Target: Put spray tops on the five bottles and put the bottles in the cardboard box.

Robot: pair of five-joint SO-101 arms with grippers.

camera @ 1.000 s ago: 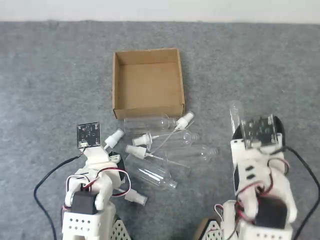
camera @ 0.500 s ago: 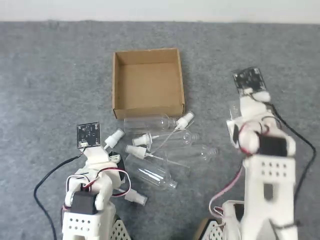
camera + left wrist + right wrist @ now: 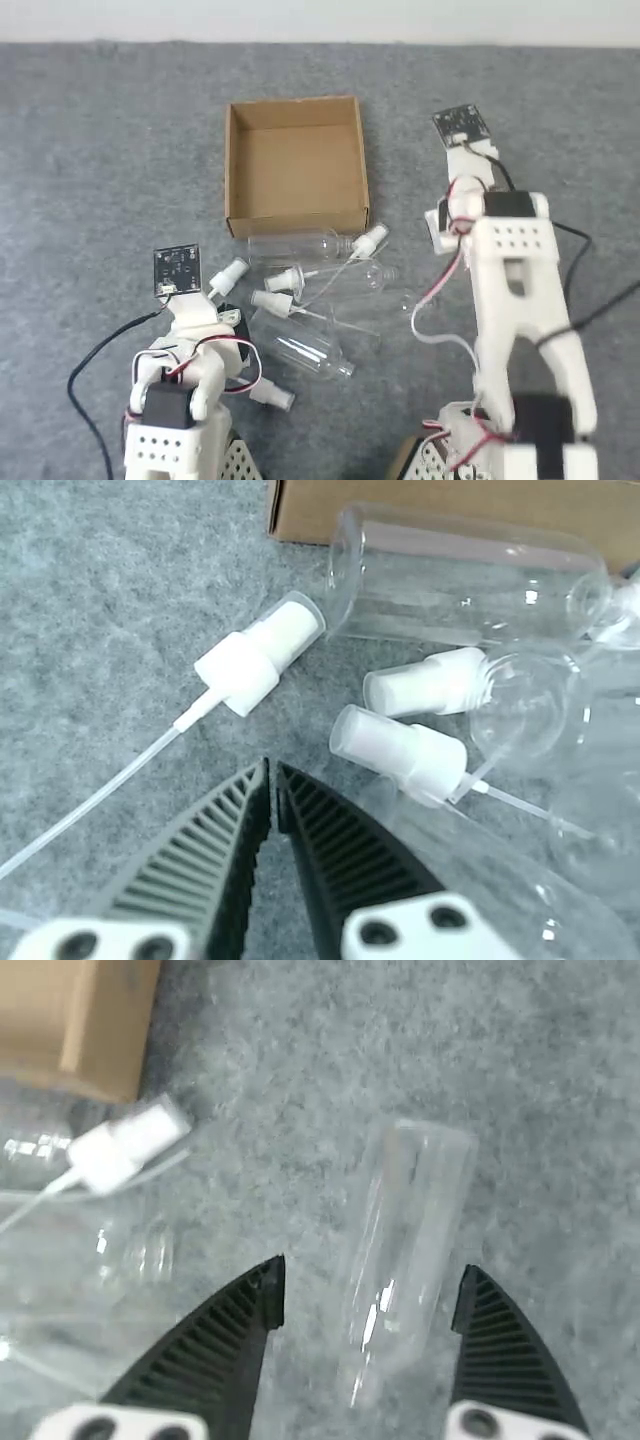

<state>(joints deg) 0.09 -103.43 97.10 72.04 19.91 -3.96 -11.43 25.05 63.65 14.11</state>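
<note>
The cardboard box [image 3: 295, 165] stands open and empty at the back of the table. In front of it lie several clear bottles [image 3: 300, 345] and loose white spray tops [image 3: 228, 275] in a heap. My left gripper [image 3: 270, 772] is shut with nothing in it, just short of a spray top [image 3: 258, 655] with a long tube. One clear bottle [image 3: 410, 1230] lies apart, to the right of the box. My right gripper [image 3: 372, 1270] is open above it, one finger on each side. In the high view that arm [image 3: 510, 260] covers this bottle.
Grey carpet [image 3: 120, 150] covers the table, with free room left of the box and at the far right. A corner of the box [image 3: 70, 1020] and a spray top [image 3: 125, 1145] beside a bottle lie close to my right gripper.
My right arm has come down and swung forward over the lone bottle to the right of the box. The left arm and the heap have not moved.
</note>
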